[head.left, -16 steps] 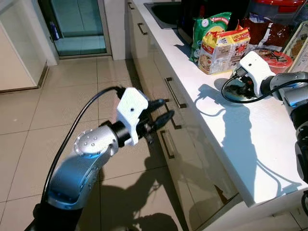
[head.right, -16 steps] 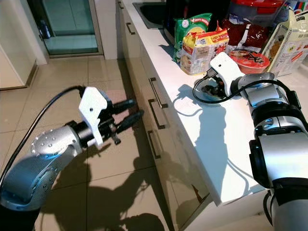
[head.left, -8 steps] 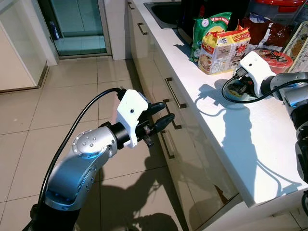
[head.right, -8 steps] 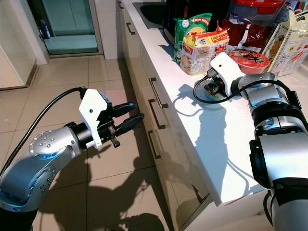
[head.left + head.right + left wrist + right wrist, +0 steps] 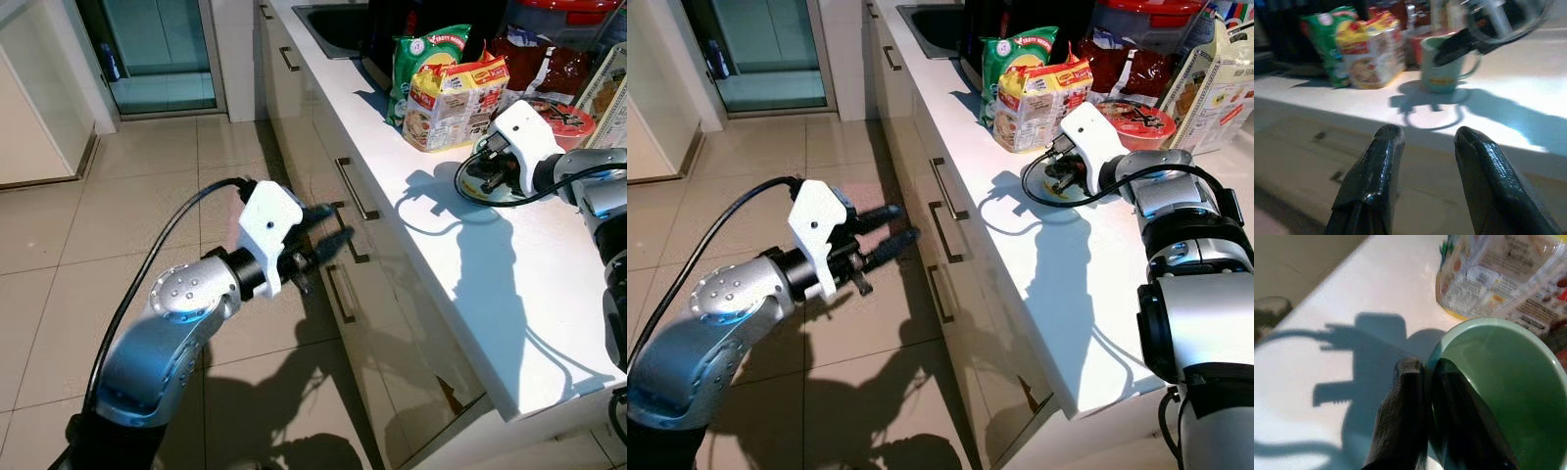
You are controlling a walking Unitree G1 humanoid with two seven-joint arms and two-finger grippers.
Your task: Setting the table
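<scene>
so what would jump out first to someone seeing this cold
Most likely the right gripper, pinched on the rim of a green mug on the white counter, one finger inside and one outside. Next, the left gripper, open, held in mid-air over the tiled floor beside the drawers. Behind the mug, bright snack bags crowd the counter near the sink.

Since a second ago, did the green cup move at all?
Not noticeably. The green cup, pinched at its rim by the right gripper, is still in about the same place on the counter.
</scene>
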